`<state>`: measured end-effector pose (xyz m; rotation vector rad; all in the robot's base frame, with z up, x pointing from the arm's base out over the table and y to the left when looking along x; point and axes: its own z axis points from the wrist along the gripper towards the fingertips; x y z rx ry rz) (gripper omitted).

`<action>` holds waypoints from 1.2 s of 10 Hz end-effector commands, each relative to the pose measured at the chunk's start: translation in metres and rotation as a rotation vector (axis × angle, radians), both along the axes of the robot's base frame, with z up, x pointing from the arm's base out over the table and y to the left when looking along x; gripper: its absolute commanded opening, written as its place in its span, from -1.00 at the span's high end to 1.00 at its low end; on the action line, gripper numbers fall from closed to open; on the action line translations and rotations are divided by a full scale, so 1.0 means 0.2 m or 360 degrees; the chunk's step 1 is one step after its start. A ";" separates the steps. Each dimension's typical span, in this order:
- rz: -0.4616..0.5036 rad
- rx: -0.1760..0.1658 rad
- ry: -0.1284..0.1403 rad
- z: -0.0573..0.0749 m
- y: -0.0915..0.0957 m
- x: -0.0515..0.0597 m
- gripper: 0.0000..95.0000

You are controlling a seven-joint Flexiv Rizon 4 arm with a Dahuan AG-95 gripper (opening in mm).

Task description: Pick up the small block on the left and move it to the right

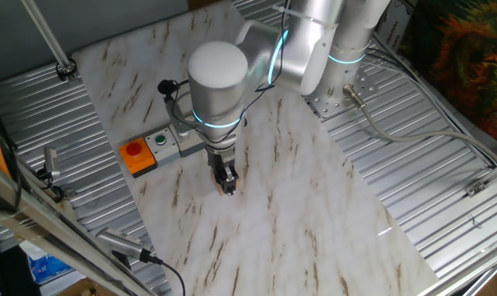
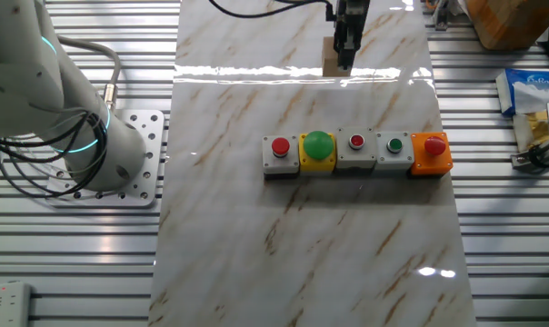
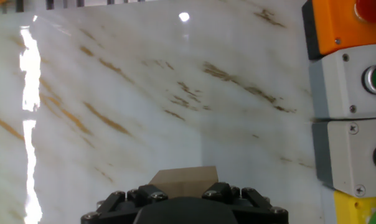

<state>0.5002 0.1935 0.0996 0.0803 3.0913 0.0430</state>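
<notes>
The small block (image 3: pixel 183 176) is a plain tan wooden cube. In the hand view it sits between my two fingers, at the bottom centre of the frame. My gripper (image 3: pixel 183 188) looks shut on it, with the jaws against its two sides. In the other fixed view the block (image 2: pixel 330 56) shows partly behind the gripper (image 2: pixel 345 54), near the far edge of the marble board. In one fixed view the gripper (image 1: pixel 226 184) points straight down at the board and hides most of the block. I cannot tell whether the block is lifted off the board.
A row of button boxes (image 2: pixel 356 151) lies across the marble board (image 2: pixel 256 236), from grey to an orange box (image 2: pixel 431 151). In the hand view the boxes (image 3: pixel 353 81) are along the right edge. Ribbed metal table surrounds the board. The arm base (image 2: pixel 84 136) stands on the left.
</notes>
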 end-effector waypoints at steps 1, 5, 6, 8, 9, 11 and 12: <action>0.0014 -0.0001 0.0001 0.00 0.01 -0.02 0.60; 0.0023 0.0000 0.0002 0.00 0.02 -0.02 0.60; 0.0018 -0.0001 0.0001 0.00 0.02 -0.02 0.60; 0.0013 -0.0002 -0.0002 0.00 0.02 -0.02 0.60; 0.0007 -0.0001 -0.0006 0.00 0.02 -0.02 0.60; -0.0001 0.0016 0.0020 0.00 0.02 -0.02 0.60; 0.0007 0.0042 0.0054 0.00 0.02 -0.02 0.60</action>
